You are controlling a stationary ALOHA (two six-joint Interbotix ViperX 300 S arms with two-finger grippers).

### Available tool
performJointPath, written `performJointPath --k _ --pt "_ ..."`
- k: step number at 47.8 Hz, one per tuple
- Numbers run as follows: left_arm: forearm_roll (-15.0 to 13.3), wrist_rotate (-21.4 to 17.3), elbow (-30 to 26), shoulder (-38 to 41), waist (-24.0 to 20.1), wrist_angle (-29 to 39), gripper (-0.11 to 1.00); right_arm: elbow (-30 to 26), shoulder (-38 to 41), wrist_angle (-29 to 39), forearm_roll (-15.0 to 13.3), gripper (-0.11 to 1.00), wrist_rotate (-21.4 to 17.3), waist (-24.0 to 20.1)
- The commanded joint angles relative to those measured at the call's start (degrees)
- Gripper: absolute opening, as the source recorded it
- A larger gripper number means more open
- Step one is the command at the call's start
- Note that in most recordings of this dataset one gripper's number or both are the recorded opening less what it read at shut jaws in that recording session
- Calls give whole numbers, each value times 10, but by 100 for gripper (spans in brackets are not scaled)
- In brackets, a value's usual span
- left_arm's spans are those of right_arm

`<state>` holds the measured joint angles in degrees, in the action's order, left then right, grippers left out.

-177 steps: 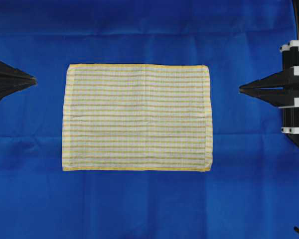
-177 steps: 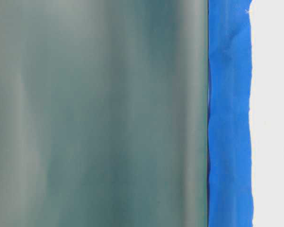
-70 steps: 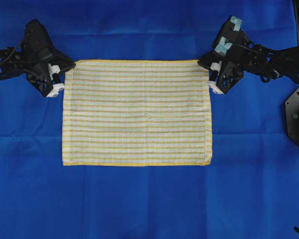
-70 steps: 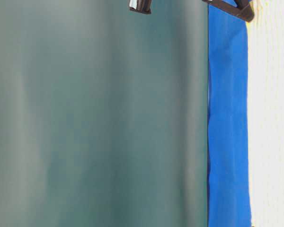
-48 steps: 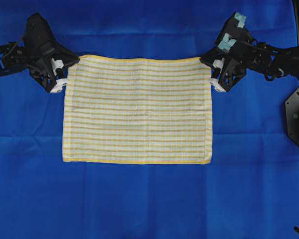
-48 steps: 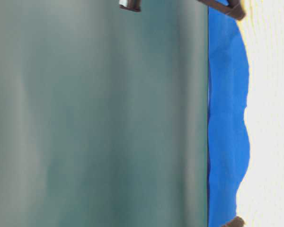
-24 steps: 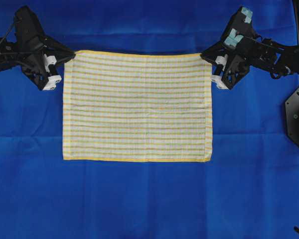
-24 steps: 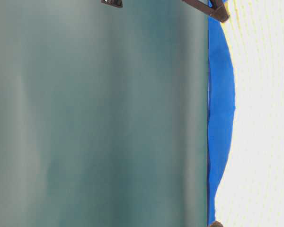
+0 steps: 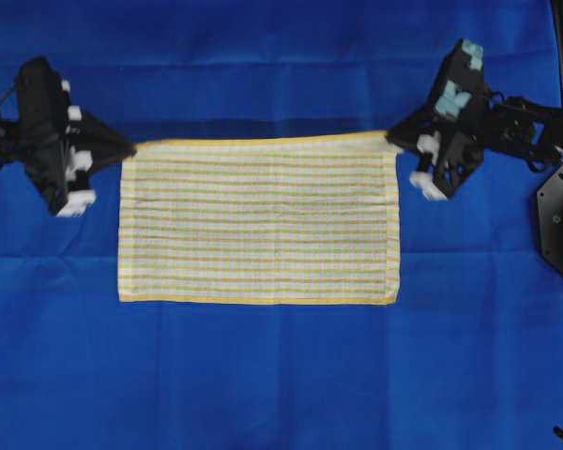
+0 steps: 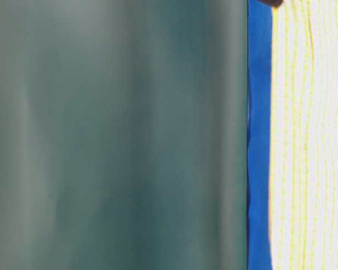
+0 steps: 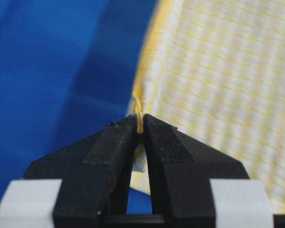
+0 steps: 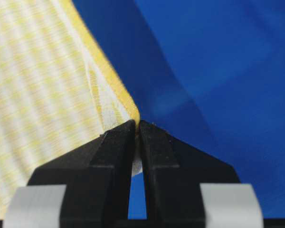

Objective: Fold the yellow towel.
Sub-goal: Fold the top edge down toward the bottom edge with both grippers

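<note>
We count one yellow towel, one blue cloth beneath it, and two claws. The towel sits near the middle of the blue cloth in the overhead view, with its near edge lying flat and its far edge raised off the surface; a dark shadow band runs on the blue cloth just beyond that raised edge. The left claw meets the far left corner of the towel, and the right claw meets the far right corner. In the left wrist view we see the left claw's two black fingers pressed together on the yellow hem of the towel, with only a thin slit between them further back. In the right wrist view the right claw is likewise pinched tight on the hemmed corner of the towel. Both arms are cut off at the frame edges in the overhead view, and both claws are slightly blurred there. The table-level view is mostly filled by an out-of-focus grey-green surface that we cannot identify; it shows only a narrow strip of blue cloth and a part of the striped towel, with a dark sliver at the top edge too small to name.
</note>
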<state>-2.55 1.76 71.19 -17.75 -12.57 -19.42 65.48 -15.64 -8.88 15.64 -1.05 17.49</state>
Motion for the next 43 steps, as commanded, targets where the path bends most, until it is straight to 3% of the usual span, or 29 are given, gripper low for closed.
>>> performJointPath --k 1,13,25,43 --pt "0 7 4 -21 29 -3 5 3 -29 4 21 4 2 -38" --pt "-1 51 24 -73 122 -3 5 17 -73 11 77 4 2 -146" --pt "-1 76 25 -87 205 -3 5 14 -73 10 102 4 2 -228" --pt "-1 79 14 -58 225 16 5 -1 -44 12 115 4 2 -266"
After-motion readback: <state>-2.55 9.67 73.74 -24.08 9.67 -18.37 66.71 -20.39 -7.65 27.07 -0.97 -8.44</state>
